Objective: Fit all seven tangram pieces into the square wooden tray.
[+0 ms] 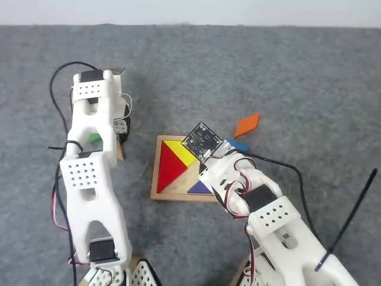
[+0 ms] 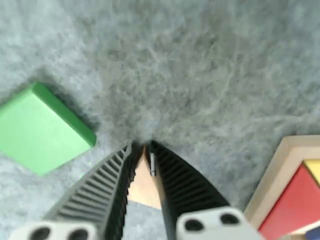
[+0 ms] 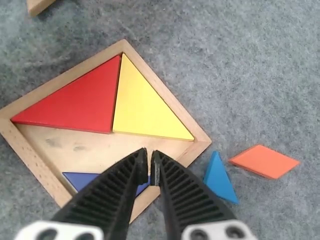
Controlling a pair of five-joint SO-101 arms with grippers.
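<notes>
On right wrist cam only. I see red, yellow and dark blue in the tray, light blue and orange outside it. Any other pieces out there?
Observer: Yes, a green square lies flat on the carpet, outside the tray, on the side away from the orange piece.
Operator: Where's the left arm?
Observer: The left gripper sits right beside that green square, low over the carpet.
Operator: Anything under it?
Observer: A tan wooden piece shows right under that gripper, apparently gripped between its fingers.
</notes>
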